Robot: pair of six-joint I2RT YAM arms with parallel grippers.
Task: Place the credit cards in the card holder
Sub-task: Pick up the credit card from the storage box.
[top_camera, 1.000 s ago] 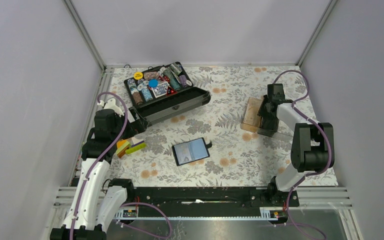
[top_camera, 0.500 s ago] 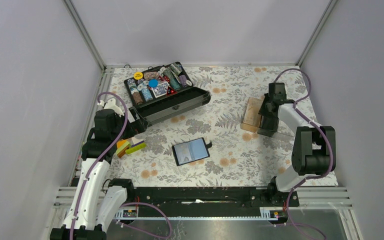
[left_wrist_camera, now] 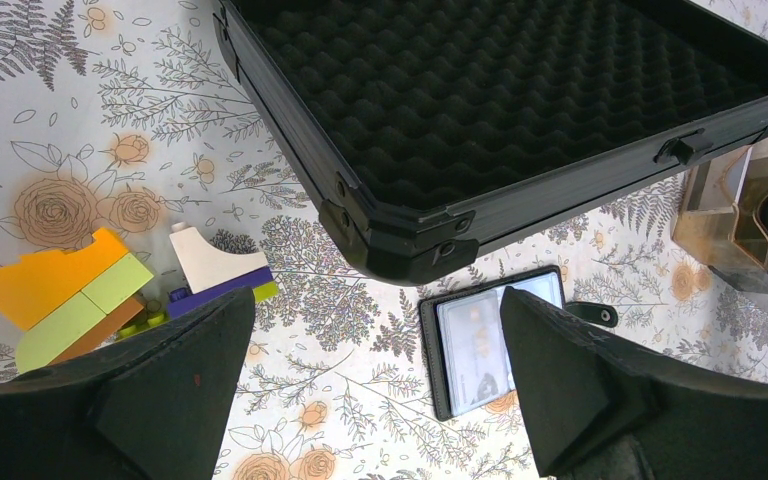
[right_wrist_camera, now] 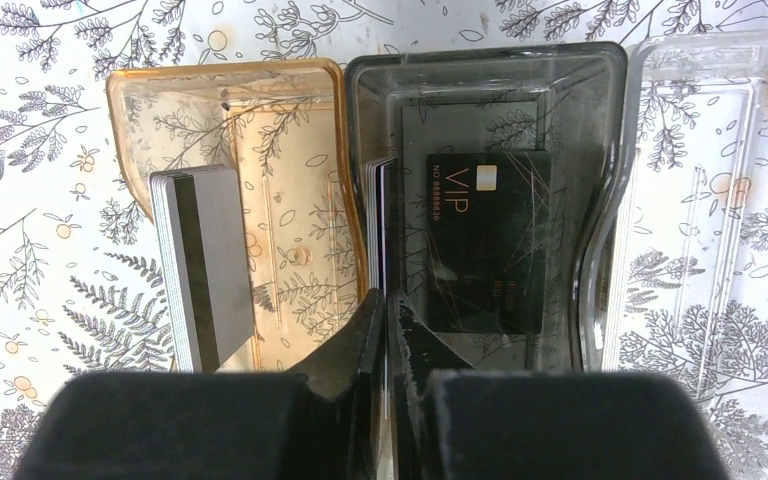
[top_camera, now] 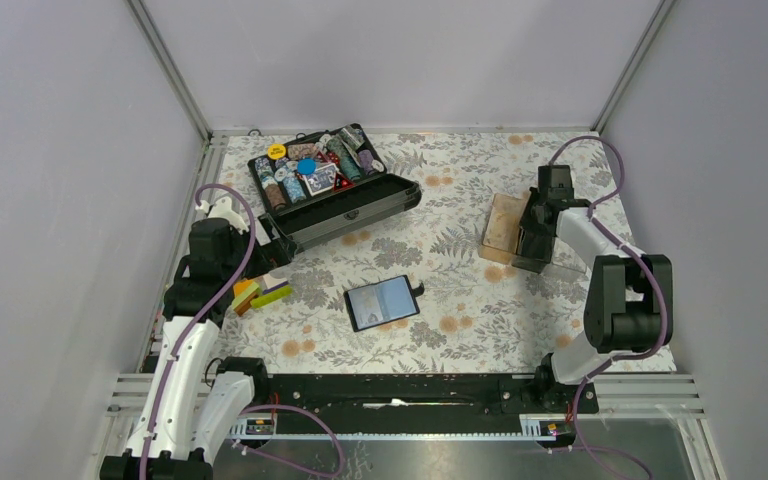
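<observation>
The card holder (top_camera: 382, 302) lies open on the table's middle, a pale card behind its clear pocket; it also shows in the left wrist view (left_wrist_camera: 495, 340). My right gripper (top_camera: 530, 240) is down in the acrylic tray (top_camera: 501, 228). In the right wrist view it (right_wrist_camera: 387, 300) is shut on the edge of a thin credit card from the stack on edge (right_wrist_camera: 377, 215) in the smoky middle compartment. A black VIP card (right_wrist_camera: 488, 240) lies flat beside that stack. A grey striped card stack (right_wrist_camera: 200, 270) stands in the orange compartment. My left gripper (left_wrist_camera: 375, 320) is open and empty, above the table.
A large black chip case (top_camera: 330, 185) stands open at the back left, its foam lid (left_wrist_camera: 500, 90) just ahead of my left gripper. Coloured blocks (top_camera: 260, 292) lie at the left. The tray's clear right compartment (right_wrist_camera: 710, 200) holds cards on edge against its left wall.
My right gripper has shifted slightly over the tray. The left arm and the card holder have not moved.
</observation>
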